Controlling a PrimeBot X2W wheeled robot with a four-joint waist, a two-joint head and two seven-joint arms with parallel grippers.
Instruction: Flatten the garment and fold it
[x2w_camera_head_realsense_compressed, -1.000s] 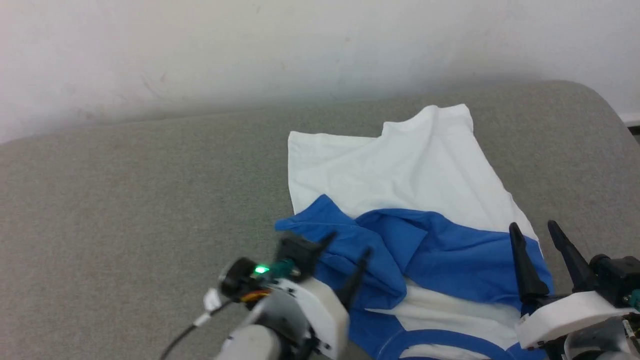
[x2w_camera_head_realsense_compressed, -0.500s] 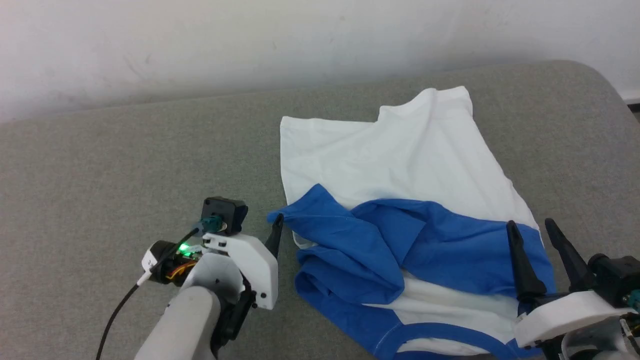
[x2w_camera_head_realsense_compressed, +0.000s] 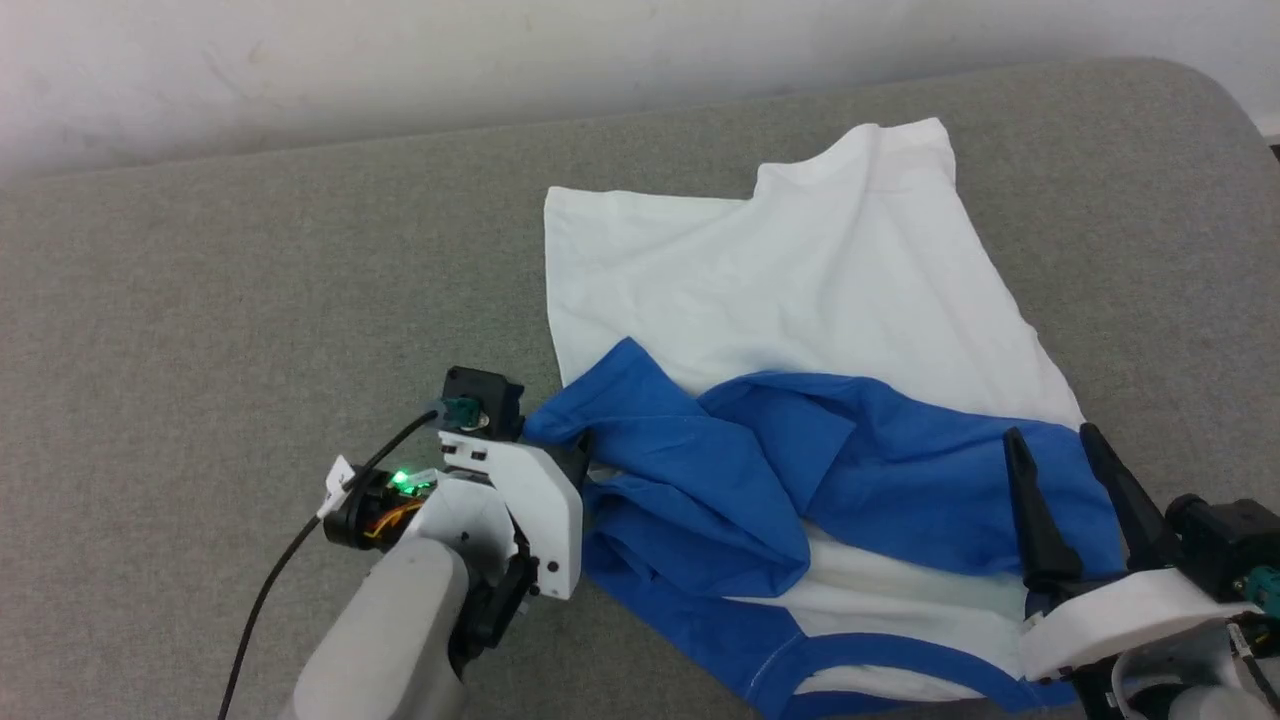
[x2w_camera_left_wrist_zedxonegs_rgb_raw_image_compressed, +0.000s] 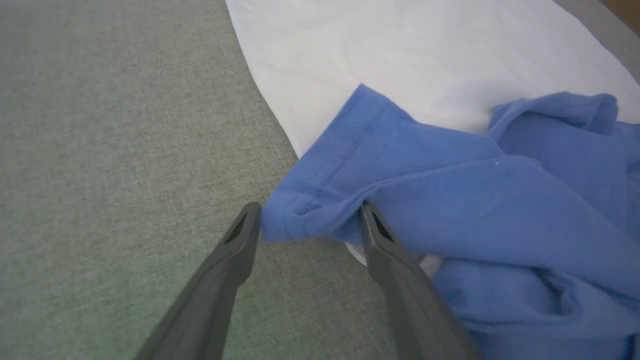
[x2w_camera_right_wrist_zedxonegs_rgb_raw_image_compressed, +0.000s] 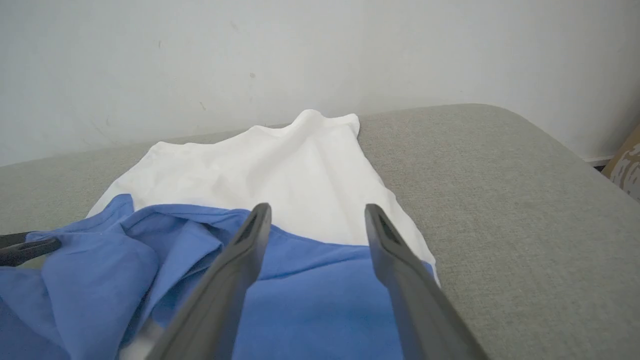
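The garment (x2w_camera_head_realsense_compressed: 780, 270) lies on the grey cushion, white body spread toward the wall and its blue sleeves (x2w_camera_head_realsense_compressed: 750, 470) bunched and folded over the near part. My left gripper (x2w_camera_head_realsense_compressed: 578, 462) is low at the garment's left edge, open. In the left wrist view its gripper (x2w_camera_left_wrist_zedxonegs_rgb_raw_image_compressed: 310, 217) has a finger on either side of the blue sleeve cuff (x2w_camera_left_wrist_zedxonegs_rgb_raw_image_compressed: 325, 165), whose corner sits between the tips. My right gripper (x2w_camera_head_realsense_compressed: 1050, 440) stands open above the right blue sleeve, and the right wrist view shows that gripper (x2w_camera_right_wrist_zedxonegs_rgb_raw_image_compressed: 317, 210) with nothing between its fingers.
The grey cushioned surface (x2w_camera_head_realsense_compressed: 250, 300) runs back to a pale wall (x2w_camera_head_realsense_compressed: 400, 60) and rounds off at the far right (x2w_camera_right_wrist_zedxonegs_rgb_raw_image_compressed: 525, 130). A brown box corner (x2w_camera_right_wrist_zedxonegs_rgb_raw_image_compressed: 625, 165) shows beyond that edge. A black cable (x2w_camera_head_realsense_compressed: 270, 590) trails from my left wrist.
The head camera has tilted down. My left gripper left its place over the blue sleeves, swung out to the left, then came in low against the sleeve cuff. The right gripper kept its place.
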